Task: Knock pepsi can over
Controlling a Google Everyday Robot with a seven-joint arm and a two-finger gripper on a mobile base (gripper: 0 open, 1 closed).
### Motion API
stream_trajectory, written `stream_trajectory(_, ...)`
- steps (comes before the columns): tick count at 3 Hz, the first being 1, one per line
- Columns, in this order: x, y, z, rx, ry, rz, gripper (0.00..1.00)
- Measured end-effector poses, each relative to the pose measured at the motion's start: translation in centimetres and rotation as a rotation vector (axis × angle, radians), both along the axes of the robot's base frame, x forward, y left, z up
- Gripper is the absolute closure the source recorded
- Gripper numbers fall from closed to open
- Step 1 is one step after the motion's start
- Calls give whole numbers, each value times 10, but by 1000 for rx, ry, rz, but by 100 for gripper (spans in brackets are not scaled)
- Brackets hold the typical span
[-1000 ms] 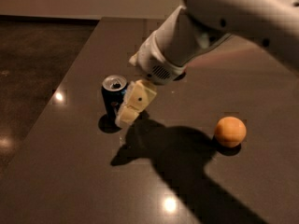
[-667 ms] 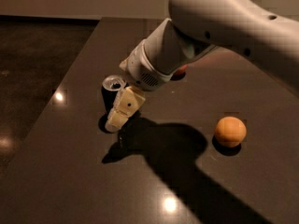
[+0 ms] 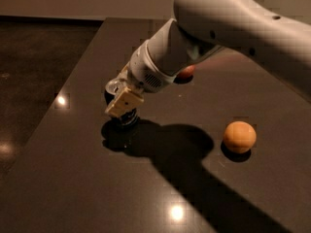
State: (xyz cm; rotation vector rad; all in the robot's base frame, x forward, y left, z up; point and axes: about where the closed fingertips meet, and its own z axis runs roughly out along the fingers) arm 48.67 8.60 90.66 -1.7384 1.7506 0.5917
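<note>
The pepsi can (image 3: 114, 86) stands upright on the left part of the dark table (image 3: 73, 178). Only its silver top and a bit of its dark lower body show. My gripper (image 3: 123, 104), with cream-coloured tips, hangs right in front of the can and covers most of its side. I cannot tell whether it touches the can. The white arm reaches in from the upper right.
An orange (image 3: 239, 136) lies on the table to the right of the gripper. A red apple (image 3: 186, 72) shows partly behind the arm, farther back. The table's left edge runs diagonally close to the can, with dark floor (image 3: 34, 57) beyond it.
The gripper has moved left and toward the can, from beside it to in front of it, now covering most of it. The can still stands upright.
</note>
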Motion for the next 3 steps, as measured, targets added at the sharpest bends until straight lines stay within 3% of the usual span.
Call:
stream_trajectory(1,1,-13,32,-31,-12,10,87)
stream_trajectory(2,5,-35,41,-174,0,3,100)
stream_trajectory(3,2,-56,38,-346,-3,31,100)
